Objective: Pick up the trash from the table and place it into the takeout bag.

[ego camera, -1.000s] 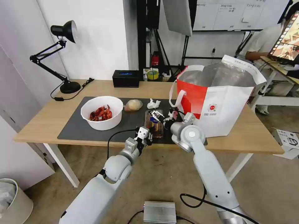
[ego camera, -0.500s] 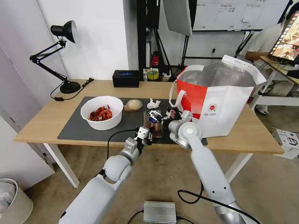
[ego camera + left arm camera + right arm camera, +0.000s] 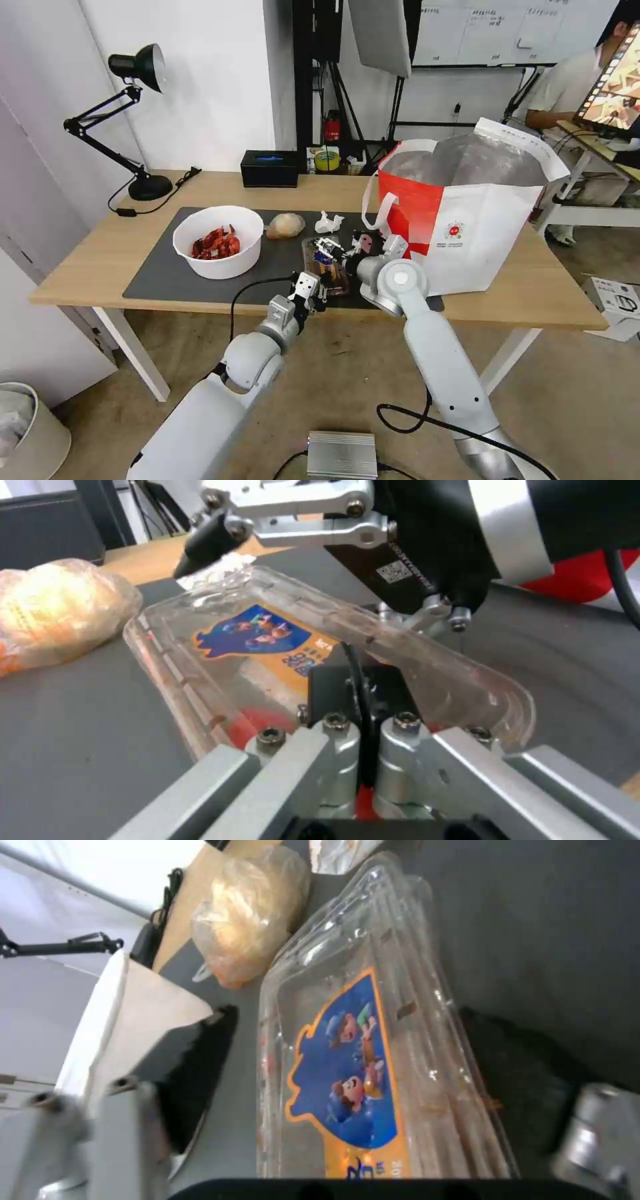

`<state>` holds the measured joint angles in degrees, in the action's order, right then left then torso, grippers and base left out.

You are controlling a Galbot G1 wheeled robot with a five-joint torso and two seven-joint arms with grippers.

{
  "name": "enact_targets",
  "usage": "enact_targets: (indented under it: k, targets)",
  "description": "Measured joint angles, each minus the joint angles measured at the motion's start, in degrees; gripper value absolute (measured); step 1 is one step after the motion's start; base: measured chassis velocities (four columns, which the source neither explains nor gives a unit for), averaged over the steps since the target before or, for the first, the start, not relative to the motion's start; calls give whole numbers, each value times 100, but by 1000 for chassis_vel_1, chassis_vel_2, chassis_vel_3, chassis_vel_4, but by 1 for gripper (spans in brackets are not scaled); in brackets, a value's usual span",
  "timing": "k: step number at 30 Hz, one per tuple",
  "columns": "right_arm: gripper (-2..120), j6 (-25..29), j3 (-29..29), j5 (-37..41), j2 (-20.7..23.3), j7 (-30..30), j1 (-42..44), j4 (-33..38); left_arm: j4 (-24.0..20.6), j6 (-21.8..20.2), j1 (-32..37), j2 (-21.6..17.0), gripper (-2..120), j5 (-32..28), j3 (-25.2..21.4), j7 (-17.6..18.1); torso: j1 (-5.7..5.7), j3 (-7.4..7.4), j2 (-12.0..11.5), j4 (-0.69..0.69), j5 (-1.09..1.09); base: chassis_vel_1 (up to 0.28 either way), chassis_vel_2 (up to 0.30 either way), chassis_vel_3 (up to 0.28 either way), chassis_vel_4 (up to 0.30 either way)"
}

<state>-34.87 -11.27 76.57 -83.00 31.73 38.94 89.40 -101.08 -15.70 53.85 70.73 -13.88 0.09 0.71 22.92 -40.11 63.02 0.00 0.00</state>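
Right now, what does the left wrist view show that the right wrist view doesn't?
Left wrist only: the left gripper, jaws shut on the clear tray's near edge, and a red corner of the takeout bag.
Right wrist only: the desk lamp's arm.
Both: the right gripper open astride the tray, its blue-and-orange label, the beige wrapped lump, the grey mat.

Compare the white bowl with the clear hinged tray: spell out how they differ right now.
The white bowl is round, opaque and open-topped, red shells showing; the clear tray is flat, see-through and lidded, with a blue-and-orange sticker. The bowl stands alone on the robot's left; the tray has the right gripper open astride it and the left gripper shut at its near edge. Both rest on the grey mat.
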Motion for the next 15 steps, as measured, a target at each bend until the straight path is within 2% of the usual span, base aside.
enact_targets:
  k: [3, 4, 7, 8, 10, 11, 13, 15]
  targets:
    - [67, -29, -2, 5, 26, -11, -22, 17, 0, 5, 2, 3, 0, 0, 0, 2, 0, 0, 0, 0, 0, 0, 0, 0, 0]
    - [67, -29, -2, 5, 26, -11, -22, 17, 0, 5, 2, 3, 0, 0, 0, 2, 0, 0, 0, 0, 0, 0, 0, 0, 0]
    - [52, -69, -4, 16, 60, -16, -28, 47, -1, 11, 5, 5, 0, 0, 0, 4, 0, 0, 0, 0, 0, 0, 0, 0, 0]
    - [52, -69, -4, 16, 60, -16, -28, 47, -1, 11, 5, 5, 0, 0, 0, 4, 0, 0, 0, 0, 0, 0, 0, 0, 0]
    - [41, -89, -4, 27, 102, -17, -28, 87, -6, 14, 14, 6, 0, 0, 0, 5, 0, 0, 0, 0, 0, 0, 0, 0, 0]
    - [41, -89, -4, 27, 102, -17, -28, 87, -6, 14, 14, 6, 0, 0, 0, 5, 0, 0, 0, 0, 0, 0, 0, 0, 0]
    - [30, -123, -4, 44, 165, -14, -27, 116, -13, 16, 23, 6, 0, 0, 1, 7, 0, 0, 0, 0, 0, 0, 0, 0, 0]
    - [26, -136, -4, 57, 194, -12, -24, 129, -17, 17, 24, 6, 0, 1, 2, 8, 0, 0, 0, 0, 0, 0, 0, 0, 0]
